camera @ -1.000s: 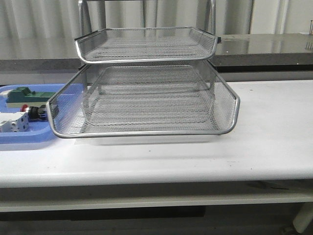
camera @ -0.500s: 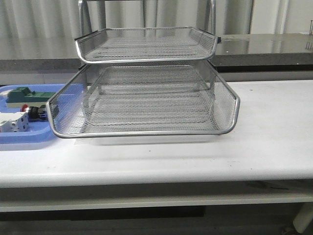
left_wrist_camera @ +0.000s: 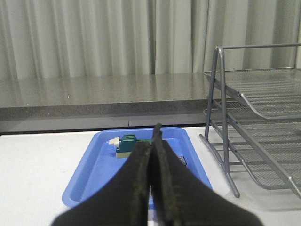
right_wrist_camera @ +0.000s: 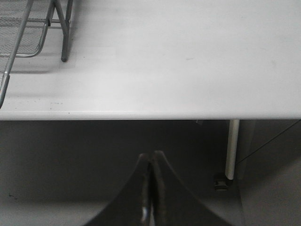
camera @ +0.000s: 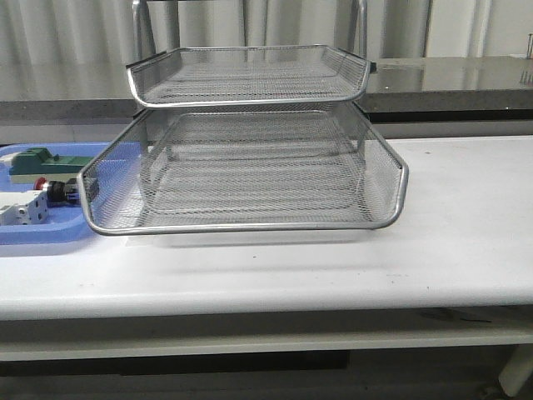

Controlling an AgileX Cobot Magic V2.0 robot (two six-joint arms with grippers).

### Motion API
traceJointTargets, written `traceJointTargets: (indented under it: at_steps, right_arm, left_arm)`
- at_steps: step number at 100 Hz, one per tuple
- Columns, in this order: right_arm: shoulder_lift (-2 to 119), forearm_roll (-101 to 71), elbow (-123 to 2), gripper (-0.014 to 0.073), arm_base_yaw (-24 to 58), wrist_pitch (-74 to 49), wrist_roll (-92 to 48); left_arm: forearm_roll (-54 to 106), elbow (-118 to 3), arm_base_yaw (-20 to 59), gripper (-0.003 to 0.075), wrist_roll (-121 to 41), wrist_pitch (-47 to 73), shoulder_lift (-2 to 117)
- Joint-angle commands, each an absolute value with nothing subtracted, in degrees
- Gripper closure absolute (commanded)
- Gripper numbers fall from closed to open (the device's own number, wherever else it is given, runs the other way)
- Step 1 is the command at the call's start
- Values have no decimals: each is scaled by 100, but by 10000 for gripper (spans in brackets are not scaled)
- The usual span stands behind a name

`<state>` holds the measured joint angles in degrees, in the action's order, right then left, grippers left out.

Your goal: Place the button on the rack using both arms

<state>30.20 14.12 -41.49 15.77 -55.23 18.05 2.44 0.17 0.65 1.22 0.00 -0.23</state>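
L fingers (left_wrist_camera: 151, 155) & R fingers (right_wrist_camera: 151, 174) apparently closed, empty.

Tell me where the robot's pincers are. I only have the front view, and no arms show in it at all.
Observer: The left pincer is shut and holds nothing. It points toward the blue tray.
Operator: And the other one?
Observer: The right pincer is shut and empty too. It is out in front of the table's near edge, not over the top.
Operator: In my view the rack overlaps that tray. Are they touching?
Observer: No. In the left wrist view the rack stands on the table on thin legs beside the blue tray, with a gap between them.
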Motion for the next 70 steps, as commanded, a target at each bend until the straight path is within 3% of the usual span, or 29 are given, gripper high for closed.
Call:
traceJointTargets:
  at_steps: [1,25,70]
  right_arm:
    - [3031,1587,-4298,660,1568,-5233,1792]
    - [3031,1587,-4298,660,1568,-5233,1792]
    - [3031,1587,-4298,660,1568,-5233,1792]
  left_arm:
    - [584,-190,68,741,162,-330,108]
    - [643,-1470,68,741,162,490,1417]
    - [385,-4708,68,741,77,2231,5514]
